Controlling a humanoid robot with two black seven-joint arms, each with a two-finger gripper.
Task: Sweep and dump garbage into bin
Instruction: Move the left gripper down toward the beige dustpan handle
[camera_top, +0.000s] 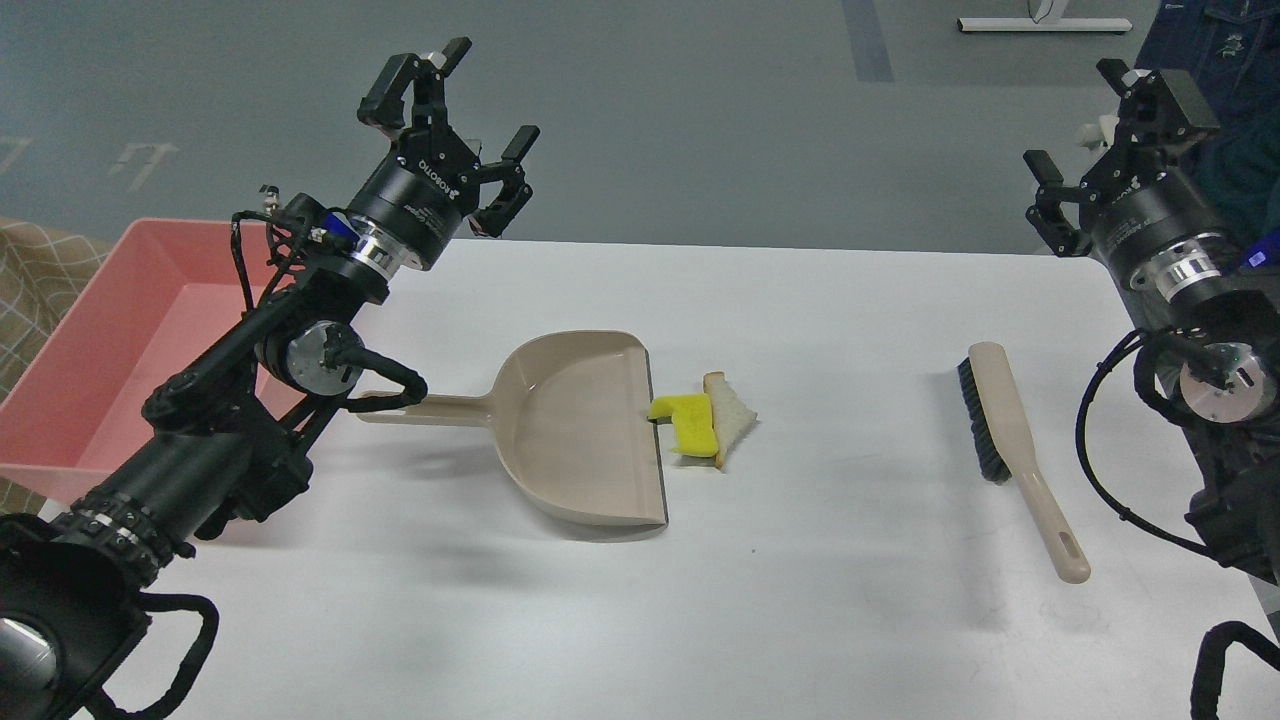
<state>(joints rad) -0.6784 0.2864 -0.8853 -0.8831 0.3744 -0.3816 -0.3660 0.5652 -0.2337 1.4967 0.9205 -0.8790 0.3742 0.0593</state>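
Note:
The garbage lies on the white table (820, 600) just right of the dustpan's lip: a yellow foam chunk (688, 420) touching a white bread slice (730, 415). The beige dustpan (585, 430) lies flat with its handle pointing left. A beige brush (1015, 445) with black bristles lies to the right. The pink bin (130, 340) stands at the table's left edge. My left gripper (450, 115) hovers open above the table's far left side, holding nothing. My right gripper (1090, 135) hangs open at the far right, also empty.
A patterned beige surface (40, 290) shows left of the bin. Grey floor lies beyond the table's far edge. My left arm crosses over the bin's right wall and the dustpan's handle end.

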